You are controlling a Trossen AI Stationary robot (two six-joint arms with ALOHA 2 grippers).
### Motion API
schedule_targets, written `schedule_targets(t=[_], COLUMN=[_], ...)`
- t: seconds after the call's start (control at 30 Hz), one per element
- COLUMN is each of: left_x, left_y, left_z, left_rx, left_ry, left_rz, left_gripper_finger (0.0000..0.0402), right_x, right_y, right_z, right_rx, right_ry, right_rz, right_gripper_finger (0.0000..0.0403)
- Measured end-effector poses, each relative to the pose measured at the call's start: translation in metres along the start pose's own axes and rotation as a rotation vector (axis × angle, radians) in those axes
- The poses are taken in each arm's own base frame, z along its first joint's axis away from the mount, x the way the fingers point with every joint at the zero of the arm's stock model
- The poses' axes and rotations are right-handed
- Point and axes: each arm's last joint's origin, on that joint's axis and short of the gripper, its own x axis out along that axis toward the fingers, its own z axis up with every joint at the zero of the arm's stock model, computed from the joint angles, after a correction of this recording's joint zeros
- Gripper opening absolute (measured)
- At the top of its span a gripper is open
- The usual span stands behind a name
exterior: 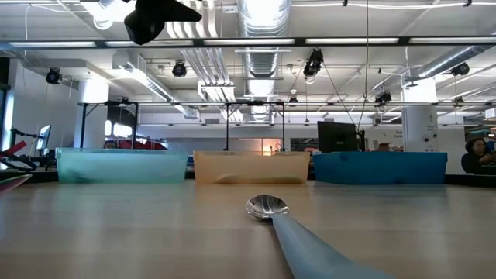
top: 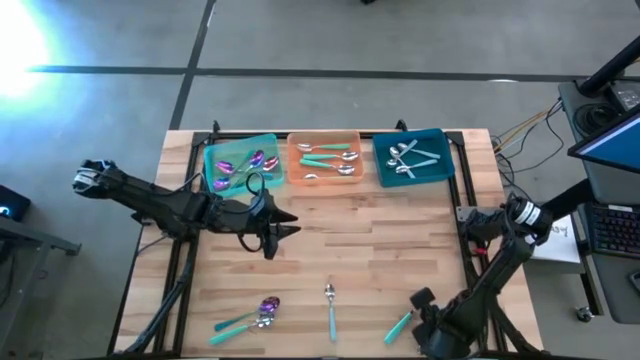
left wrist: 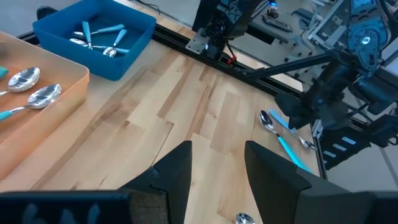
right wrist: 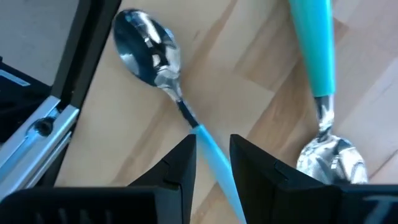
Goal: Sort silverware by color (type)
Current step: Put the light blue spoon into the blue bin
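Note:
On the table's near right, my right gripper [right wrist: 212, 140] points down with its fingers on either side of the thin teal handle [right wrist: 208, 146] of a silver-headed spoon [right wrist: 149, 53] lying flat. A gap shows beside the handle. A second teal-handled spoon [right wrist: 314, 56] lies beside it. My left gripper [top: 285, 232] hangs open over the table's middle left, holding nothing. More spoons lie near the front edge: a purple-headed one with a silver-headed one [top: 262, 308], and a single one [top: 330, 300]. The other silverware lies in the trays.
Three trays stand in a row along the far edge: green [top: 212, 160] with purple-headed spoons, orange [top: 325, 138] with teal-handled ones, blue [top: 438, 140] with silver ones. A black frame rail [right wrist: 37, 124] runs close beside the right gripper. Bare wood lies between trays and front spoons.

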Motion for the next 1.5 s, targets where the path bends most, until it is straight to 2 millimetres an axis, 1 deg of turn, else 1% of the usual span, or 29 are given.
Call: schedule_targets(t=[0.2, 0.4, 0.8, 1.07, 1.2, 1.5], left_x=[0.0, 0.0, 0.0, 0.0, 0.0, 0.0], left_y=[0.0, 0.0, 0.0, 0.0, 0.0, 0.0], left_z=[0.0, 0.0, 0.0, 0.0, 0.0, 0.0], left_rx=[0.0, 0.0, 0.0, 0.001, 0.001, 0.001], left_ry=[0.0, 0.0, 0.0, 0.001, 0.001, 0.001], left_rz=[0.0, 0.0, 0.001, 0.001, 0.0, 0.001], left_gripper_finger=[0.0132, 0.0132, 0.0132, 0.0132, 0.0132, 0.0132], right_x=[0.003, 0.007, 0.01, 0.007, 0.004, 0.007], right_y=[0.009, 0.005, 0.0, 0.002, 0.005, 0.003], right_z=[-0.006, -0.01, -0.011, -0.008, -0.004, -0.005], right_rx=[-0.03, -0.022, -0.028, -0.031, -0.067, -0.083], right_ry=[-0.005, -0.02, -0.069, -0.086, -0.102, -0.104], right_rz=[0.001, -0.063, -0.174, -0.166, -0.156, -0.172], right_gripper_finger=[0.0089, 0.0089, 0.0089, 0.0089, 0.0089, 0.0089])
